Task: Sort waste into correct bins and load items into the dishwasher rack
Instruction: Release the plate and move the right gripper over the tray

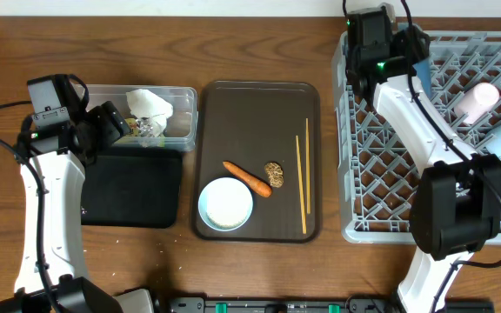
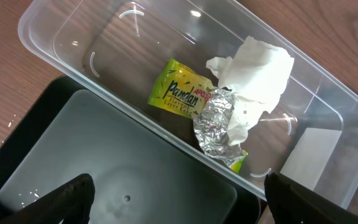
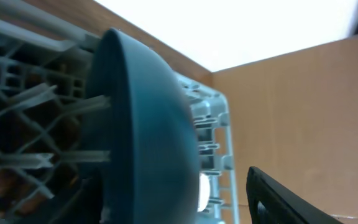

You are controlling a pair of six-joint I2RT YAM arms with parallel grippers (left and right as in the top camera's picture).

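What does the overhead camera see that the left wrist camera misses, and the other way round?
Only the overhead view shows the brown serving tray with the carrot, small white bowl and chopsticks, and the grey rack holding the pink cup. Only the left wrist view makes the yellow-green wrapper and its foil plain. Both show the clear tub, the white napkin in it and the black tray beside it.

Orange carrot (image 1: pixel 247 178), yellow-green wrapper (image 2: pixel 179 93), white napkin (image 2: pixel 260 68), dark-blue bowl (image 3: pixel 142 124), pale-pink cup (image 1: pixel 478 100), grey rack (image 1: pixel 364 209), black tray (image 1: pixel 133 191).
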